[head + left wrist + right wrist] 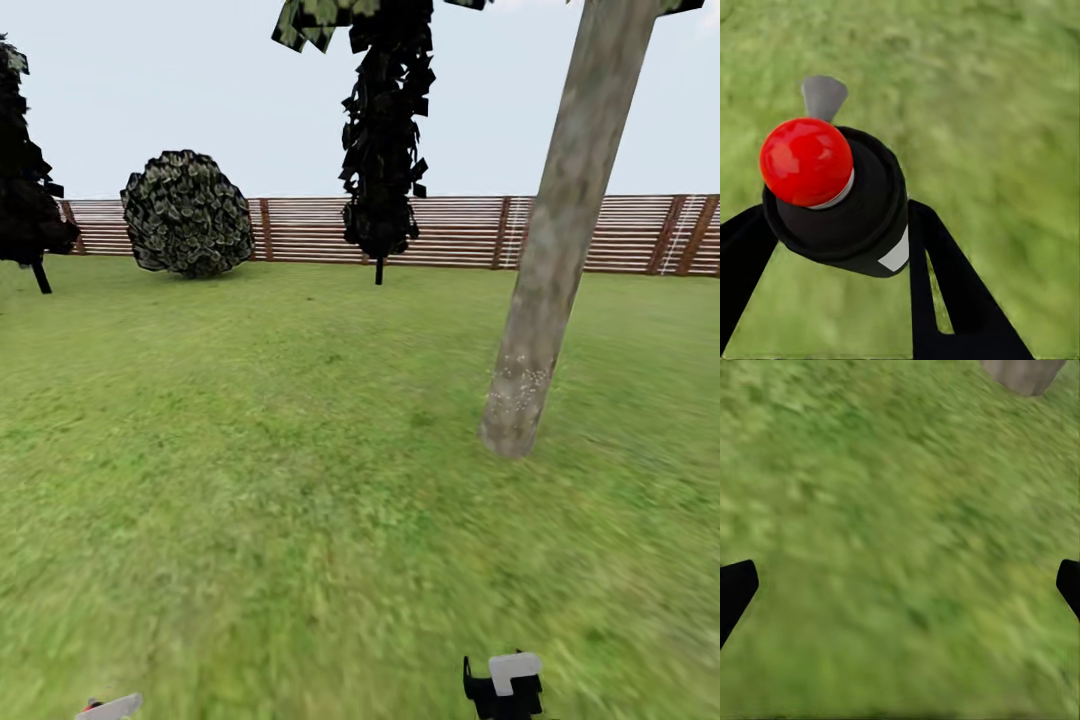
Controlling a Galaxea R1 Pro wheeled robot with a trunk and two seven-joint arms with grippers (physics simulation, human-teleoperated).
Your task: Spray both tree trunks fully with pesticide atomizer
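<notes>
One tree [560,230] trunk leans at right of the head frame. Left pincer [832,247] pinches the pesticide atomizer [840,202] over grass [250,480]; right pincer [900,585] is spread.

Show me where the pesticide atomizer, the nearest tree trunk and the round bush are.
pesticide atomizer [840,206]: left wrist view, on its dark body below the red cap.
tree trunk [560,230]: head view, mid-trunk.
round bush [188,213]: head view, centre of its foliage.
</notes>
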